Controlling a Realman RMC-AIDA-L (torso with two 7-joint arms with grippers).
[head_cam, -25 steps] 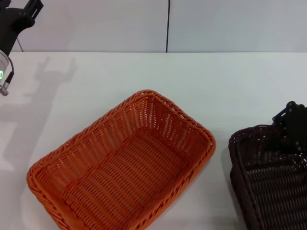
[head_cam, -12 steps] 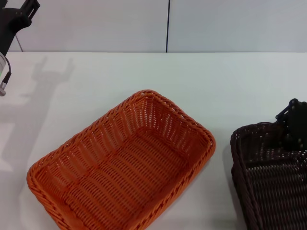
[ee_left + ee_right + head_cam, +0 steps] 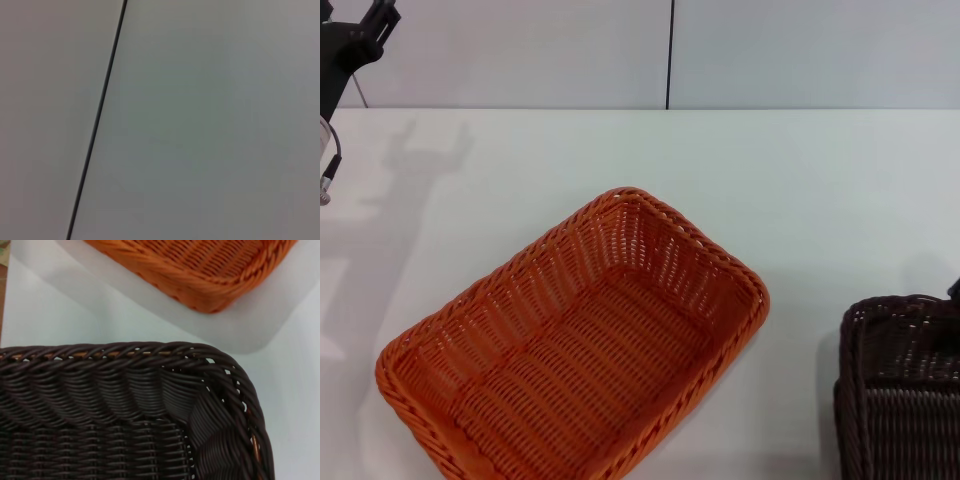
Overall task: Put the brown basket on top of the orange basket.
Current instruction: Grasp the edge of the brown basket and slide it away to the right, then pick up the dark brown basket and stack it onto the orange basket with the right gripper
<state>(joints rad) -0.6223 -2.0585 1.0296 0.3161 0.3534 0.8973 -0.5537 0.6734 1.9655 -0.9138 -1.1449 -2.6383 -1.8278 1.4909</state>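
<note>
The orange basket (image 3: 580,350) stands in the middle of the white table, set at an angle, and is empty. Its corner also shows in the right wrist view (image 3: 210,265). The brown basket (image 3: 905,400) is at the near right, cut off by the picture's edge, apart from the orange one. It fills the right wrist view (image 3: 125,415), rim and inner wall up close. Only a dark sliver of my right gripper (image 3: 956,290) shows, at the brown basket's far right rim. My left gripper (image 3: 375,20) is raised at the far left, away from both baskets.
The white table (image 3: 770,180) runs back to a pale wall with a dark vertical seam (image 3: 670,55). The left wrist view shows only that wall and the seam (image 3: 97,120).
The brown basket and my right gripper have moved together to the right and nearer, farther from the orange basket. The left arm has drifted slightly left.
</note>
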